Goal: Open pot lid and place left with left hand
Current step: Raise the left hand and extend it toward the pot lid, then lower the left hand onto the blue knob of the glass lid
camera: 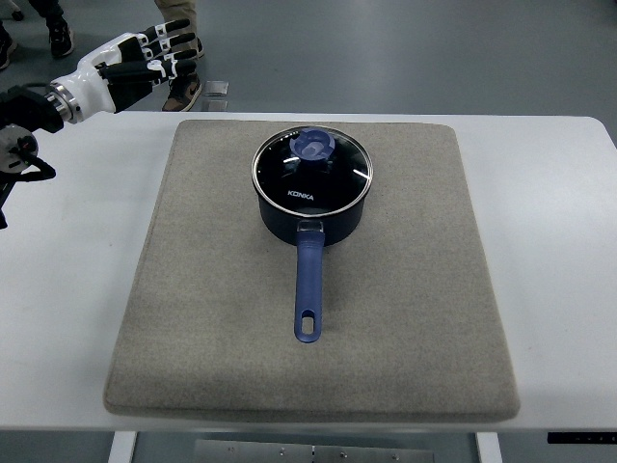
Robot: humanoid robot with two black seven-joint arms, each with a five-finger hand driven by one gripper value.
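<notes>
I see the pot point(310, 207) on the mat point(193, 318), lid point(312, 171) on it, left hand point(145, 58) far left behind.

White table point(559, 251) w/ grey mat point(193, 318); grey floor point(405, 58) behind; shoes point(181, 92) top left.

Left hand point(135, 58), fingers extended

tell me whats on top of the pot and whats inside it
A glass lid with a blue knob sits on the pot. Through the glass the inside looks dark; any contents cannot be made out.
</notes>
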